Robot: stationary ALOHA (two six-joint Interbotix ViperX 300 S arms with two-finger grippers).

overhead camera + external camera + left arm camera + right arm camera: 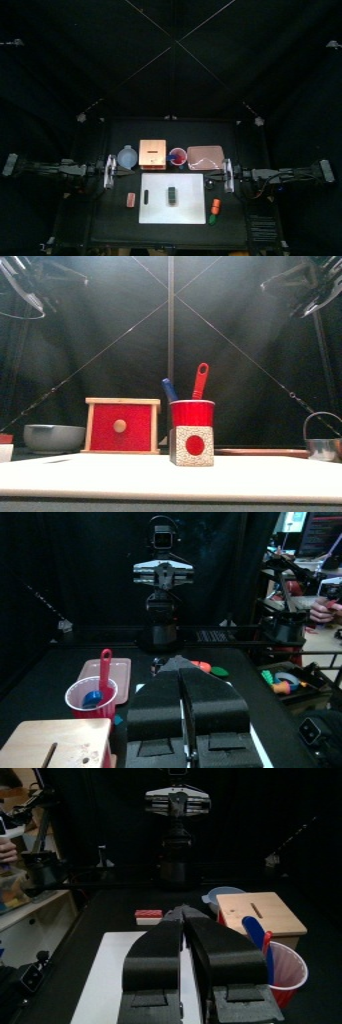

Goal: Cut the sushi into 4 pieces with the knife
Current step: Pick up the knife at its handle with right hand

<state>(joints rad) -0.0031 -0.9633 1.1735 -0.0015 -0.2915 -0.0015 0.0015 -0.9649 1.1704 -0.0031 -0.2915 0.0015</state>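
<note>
Since your left hand and right hand both hang with jaws pressed together and empty, out at the left and right sides of the tabletop, you'll need to spread one first. I'd judge the right the better pick: the red knife leans rightward out of the red cup, which stands just beyond the far edge of the white cutting board. Grip it high and lift straight up so the cup doesn't tip, then let the left steady the sushi roll. It lies mid-board, long axis running near to far, one red-centred end facing the front. So cut left-to-right across it, three evenly spaced strokes.
</note>
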